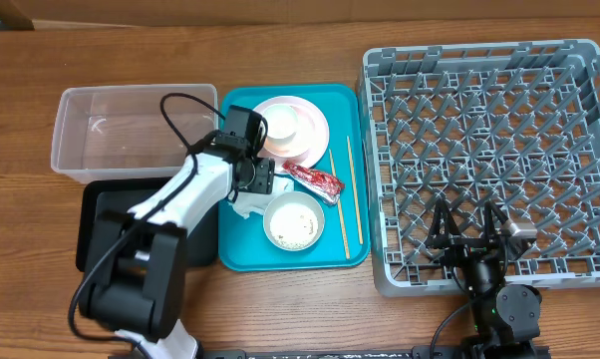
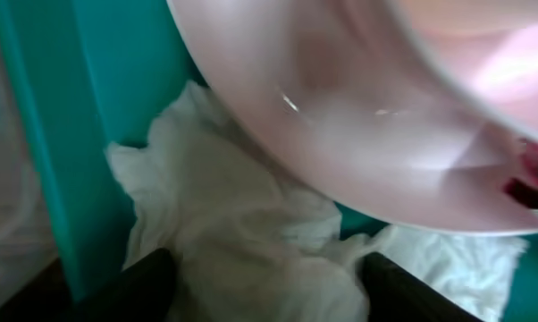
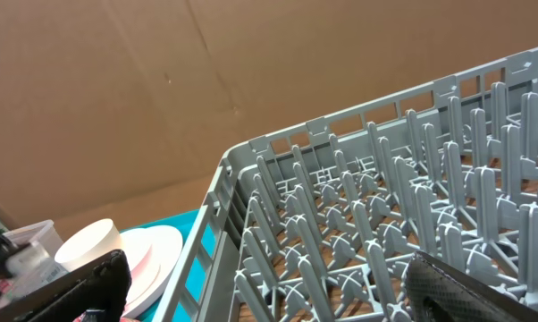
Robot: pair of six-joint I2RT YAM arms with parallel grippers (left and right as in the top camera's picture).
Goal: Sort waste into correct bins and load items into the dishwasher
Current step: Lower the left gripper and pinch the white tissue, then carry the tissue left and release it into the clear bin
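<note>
Left fingers (image 2: 139, 291) straddle napkin (image 2: 242, 233); right fingers (image 3: 81, 286) apart.

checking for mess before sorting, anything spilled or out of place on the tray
Nothing has spilled off the tray. A crumpled napkin sits tucked partly under the plate rim, a red wrapper lies askew between plate and bowl, and rice grains dot the bowl's inside.

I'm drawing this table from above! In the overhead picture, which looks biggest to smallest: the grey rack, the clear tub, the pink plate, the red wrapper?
Largest to smallest:
grey rack
clear tub
pink plate
red wrapper
A cup hides part of the plate, yet it clearly outsizes the wrapper.
</note>
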